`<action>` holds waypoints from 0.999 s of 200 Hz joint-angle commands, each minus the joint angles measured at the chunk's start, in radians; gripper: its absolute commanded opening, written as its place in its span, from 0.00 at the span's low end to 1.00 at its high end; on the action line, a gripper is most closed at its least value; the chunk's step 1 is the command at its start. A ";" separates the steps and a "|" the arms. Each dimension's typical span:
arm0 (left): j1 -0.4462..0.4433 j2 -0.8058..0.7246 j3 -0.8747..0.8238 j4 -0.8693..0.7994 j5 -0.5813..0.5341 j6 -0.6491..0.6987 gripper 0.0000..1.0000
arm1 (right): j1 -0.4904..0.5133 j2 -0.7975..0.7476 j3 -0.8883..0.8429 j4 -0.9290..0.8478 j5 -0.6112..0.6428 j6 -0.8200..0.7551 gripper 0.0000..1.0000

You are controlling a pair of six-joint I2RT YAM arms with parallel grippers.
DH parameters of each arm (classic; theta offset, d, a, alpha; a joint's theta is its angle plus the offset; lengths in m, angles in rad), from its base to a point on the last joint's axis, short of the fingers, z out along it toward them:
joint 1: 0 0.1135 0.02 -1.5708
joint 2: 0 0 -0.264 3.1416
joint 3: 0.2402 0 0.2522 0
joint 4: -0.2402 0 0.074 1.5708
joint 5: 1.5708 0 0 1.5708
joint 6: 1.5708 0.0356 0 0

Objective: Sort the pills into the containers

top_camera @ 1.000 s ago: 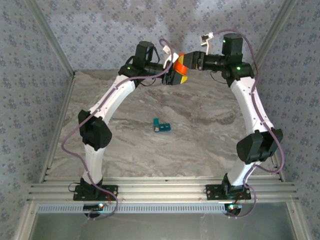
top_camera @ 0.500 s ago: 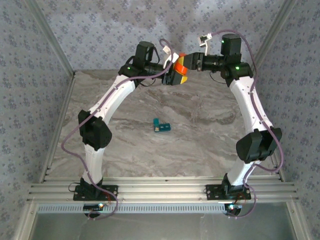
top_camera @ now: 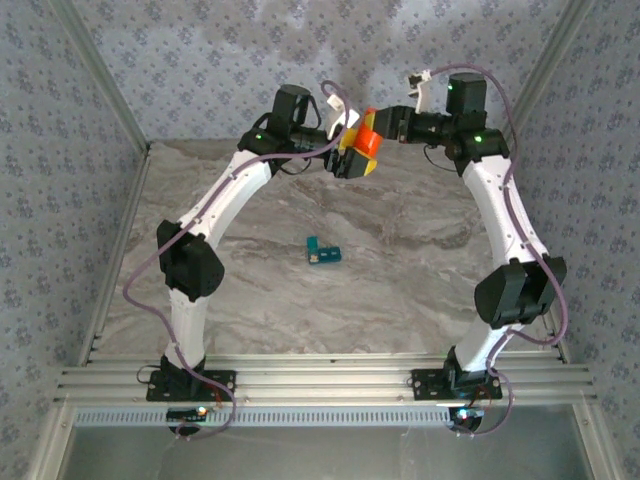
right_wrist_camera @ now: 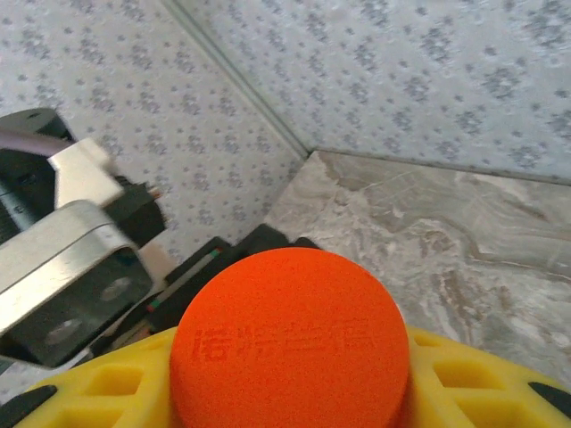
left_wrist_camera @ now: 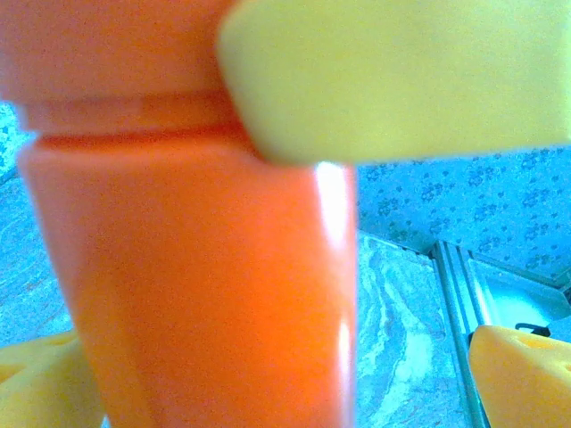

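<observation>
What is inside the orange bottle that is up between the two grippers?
Its contents are hidden. Nothing shows through the wall of the orange bottle, and the round cap sits on its top, closing it. Whether pills are inside cannot be told.

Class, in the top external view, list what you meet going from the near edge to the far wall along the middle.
Aluminium rail → teal pill box → orange bottle → patterned back wall.
</observation>
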 commanded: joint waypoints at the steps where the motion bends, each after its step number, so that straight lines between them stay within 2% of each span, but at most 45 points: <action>1: 0.009 -0.073 -0.047 0.005 -0.003 0.046 0.99 | -0.018 -0.062 -0.028 0.027 0.054 0.020 0.25; 52: 0.051 -0.223 -0.287 0.141 -0.086 0.017 0.99 | -0.036 -0.148 -0.185 0.063 0.189 0.013 0.25; 98: 0.083 -0.359 -0.499 0.296 -0.308 -0.030 0.99 | -0.029 -0.221 -0.351 0.067 0.348 -0.046 0.25; 153: 0.102 -0.502 -0.746 0.521 -0.592 -0.050 0.99 | 0.027 -0.284 -0.569 0.124 0.567 -0.132 0.25; 200: 0.118 -0.532 -0.779 0.511 -0.807 -0.098 0.99 | 0.072 -0.300 -0.721 0.211 0.717 -0.143 0.22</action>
